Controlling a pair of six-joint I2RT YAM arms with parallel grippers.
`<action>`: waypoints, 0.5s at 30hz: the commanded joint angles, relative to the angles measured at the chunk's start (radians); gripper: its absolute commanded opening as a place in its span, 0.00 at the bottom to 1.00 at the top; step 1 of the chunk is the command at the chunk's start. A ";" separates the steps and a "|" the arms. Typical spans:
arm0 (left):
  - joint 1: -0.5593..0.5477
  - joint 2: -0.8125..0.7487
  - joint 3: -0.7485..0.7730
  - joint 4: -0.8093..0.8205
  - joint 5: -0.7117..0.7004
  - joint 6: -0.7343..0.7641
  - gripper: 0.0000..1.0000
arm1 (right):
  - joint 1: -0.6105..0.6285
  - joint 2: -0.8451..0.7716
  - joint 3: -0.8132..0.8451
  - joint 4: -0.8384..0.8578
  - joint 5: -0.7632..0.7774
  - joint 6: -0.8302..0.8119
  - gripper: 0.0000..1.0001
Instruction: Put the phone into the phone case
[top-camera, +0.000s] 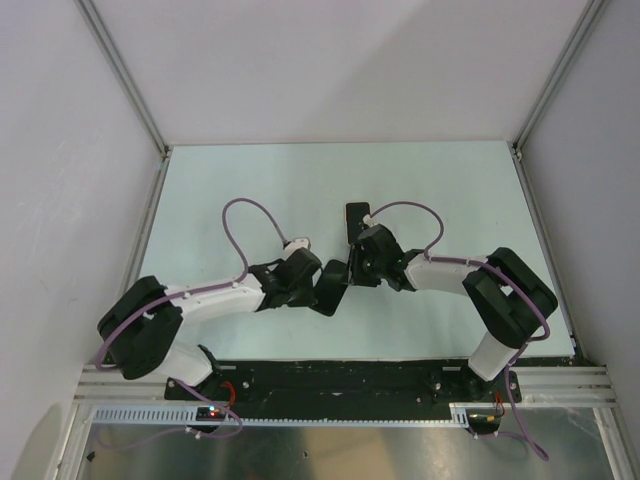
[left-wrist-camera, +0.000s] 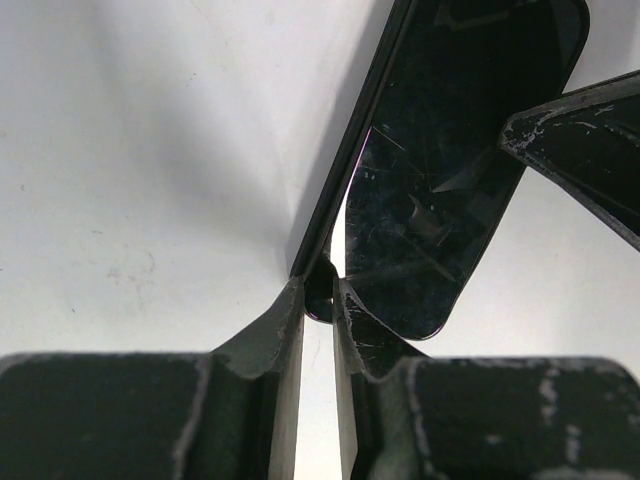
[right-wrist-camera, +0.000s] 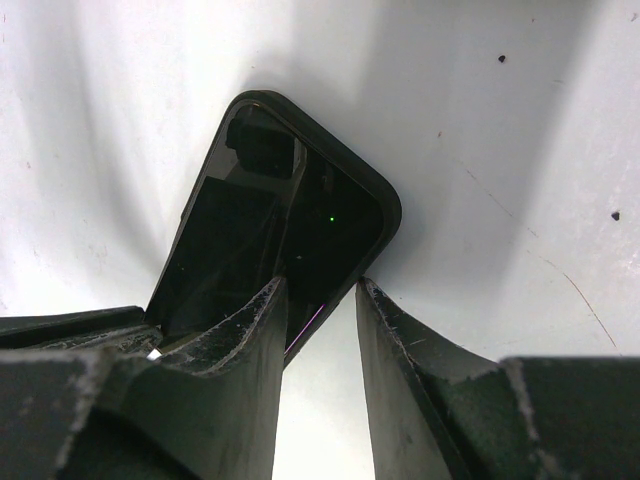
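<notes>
The black phone (left-wrist-camera: 450, 150) and the black phone case (left-wrist-camera: 350, 140) are held together just above the table's middle (top-camera: 356, 218). In the left wrist view the case shows edge-on as a thin strip, with the phone's near end angled away from it. My left gripper (left-wrist-camera: 320, 290) is slightly open around the case's near edge (top-camera: 328, 288). In the right wrist view the case rim (right-wrist-camera: 385, 205) wraps the phone's (right-wrist-camera: 250, 230) far end. My right gripper (right-wrist-camera: 320, 285) grips across the phone's side edge (top-camera: 358, 258). One of its fingers (left-wrist-camera: 590, 140) lies over the screen.
The pale table (top-camera: 250, 190) is walled by white panels on the left, back and right. A metal rail (top-camera: 330, 380) runs along the near edge by the arm bases. Each arm carries a purple cable (top-camera: 240, 215).
</notes>
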 joint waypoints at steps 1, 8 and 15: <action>-0.012 0.001 -0.061 -0.083 0.033 -0.014 0.20 | 0.015 0.018 -0.014 0.008 -0.009 -0.017 0.38; -0.012 -0.005 -0.080 -0.062 0.030 -0.022 0.20 | 0.015 0.021 -0.014 0.010 -0.013 -0.017 0.38; -0.013 -0.010 -0.115 -0.033 0.033 -0.033 0.19 | 0.021 0.024 -0.014 0.010 -0.014 -0.015 0.38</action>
